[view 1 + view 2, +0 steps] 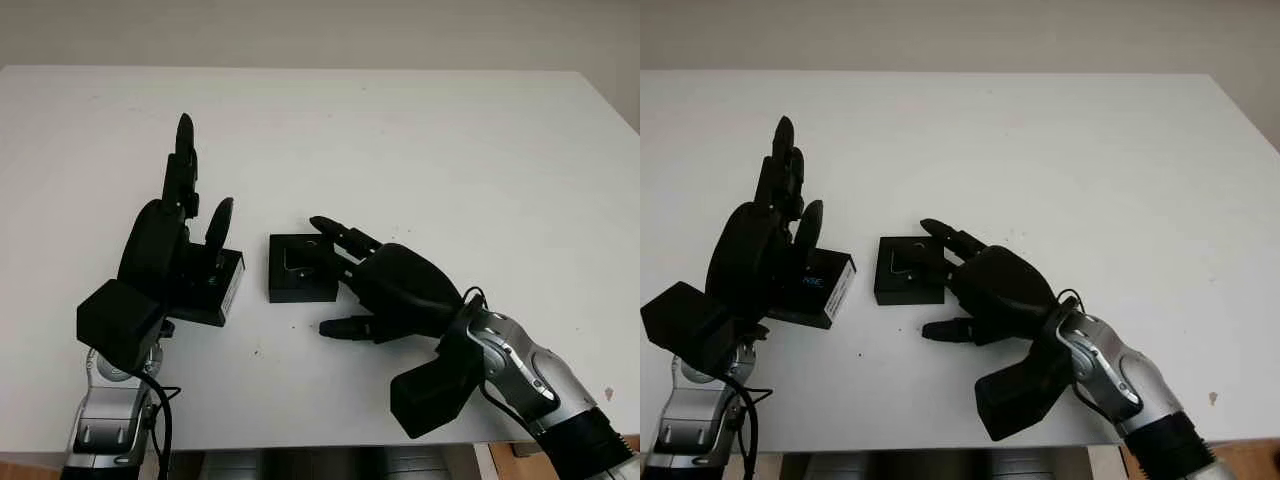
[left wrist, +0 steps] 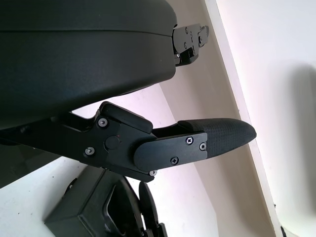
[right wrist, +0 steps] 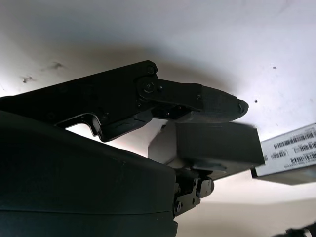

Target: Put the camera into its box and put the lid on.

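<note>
A square black box (image 1: 298, 270) lies open-topped in the middle of the table, with a dark recess inside; what sits in it I cannot make out. My right hand (image 1: 338, 280) is open against that box's right edge, fingers (image 1: 338, 236) along its far corner and the thumb (image 1: 345, 327) on the table in front. A second black box piece with a white label (image 1: 827, 287) lies to the left. My left hand (image 1: 200, 190) is open over it, fingers pointing away from me. In the right wrist view the square box (image 3: 217, 143) sits just under a finger (image 3: 207, 106).
The white table (image 1: 420, 150) stretches far behind and to the right of both hands. Its front edge (image 1: 300, 445) runs close below the forearms. The two black pieces lie a short gap apart.
</note>
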